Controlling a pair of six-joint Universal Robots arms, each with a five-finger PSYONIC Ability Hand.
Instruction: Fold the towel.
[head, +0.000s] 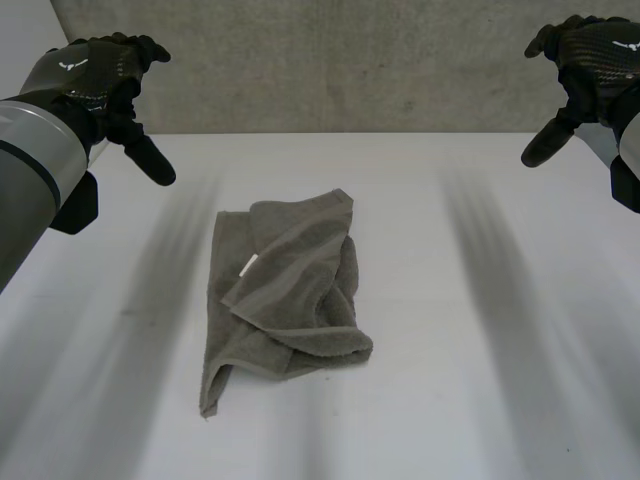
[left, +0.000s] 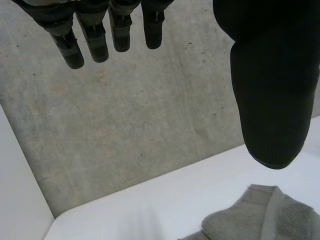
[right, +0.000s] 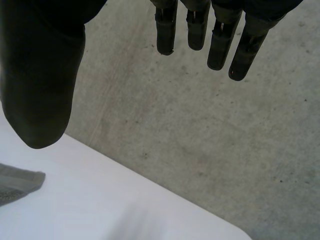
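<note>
Fingers (left: 95, 42) of the left hand (head: 100, 75) are seen straight and slightly spread, set well apart from the thumb (left: 272, 100), so the hand is read as open. The right hand (head: 590, 55) is shown the same way in its own wrist view: straight fingers (right: 220, 47) hang side by side, and the thumb (right: 40, 90) is held wide of them.

Both hands are raised above the white table (head: 470, 340), one at each side, in front of a grey wall (head: 350, 60). How high above the surface they are held cannot be judged well.

A grey towel (head: 290, 290) is laid in the middle of the table, between the two hands and well apart from both. It is crumpled and loosely doubled over itself, with a small white tag (head: 248, 265) on its upper layer and one corner trailing toward the near edge. In each wrist view a corner of the towel is seen on the table beyond the thumb tip, untouched by any finger.
</note>
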